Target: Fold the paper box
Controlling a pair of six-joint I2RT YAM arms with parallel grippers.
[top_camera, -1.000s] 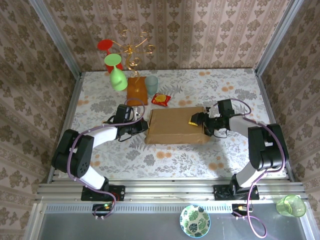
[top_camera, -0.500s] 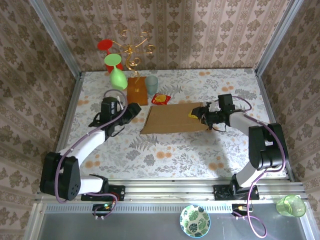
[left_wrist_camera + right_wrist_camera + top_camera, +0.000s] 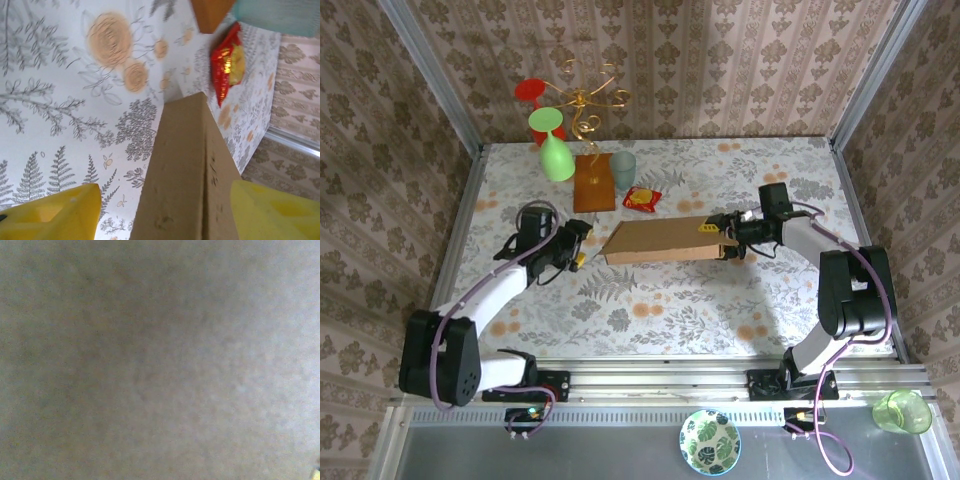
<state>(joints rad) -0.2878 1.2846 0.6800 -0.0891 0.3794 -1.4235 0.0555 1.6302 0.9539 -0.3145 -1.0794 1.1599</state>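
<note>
Mid-table (image 3: 720, 300), the paper box (image 3: 660, 242) tilts up for folding; left gripper (image 3: 582, 246), jaws wide, is off to the left of its left end, w/o touching; right gripper (image 3: 718, 238) braces right end, grip unclear.

The paper box (image 3: 160, 360) is a close blur at the right wrist, hiding how the right tool (image 3: 720, 240) stands.

Table (image 3: 720, 300): white cloth printed with grey leaves and orange flowers. Back wall (image 3: 720, 70), left wall (image 3: 380, 200), right wall (image 3: 910, 150): beige-brown damask wallpaper. Grey metal posts (image 3: 430, 75) stand in both far corners. Aluminium rail (image 3: 660, 378) runs along the near table edge, with a grey ledge (image 3: 620, 445) below. Light is even, shadows soft.
</note>
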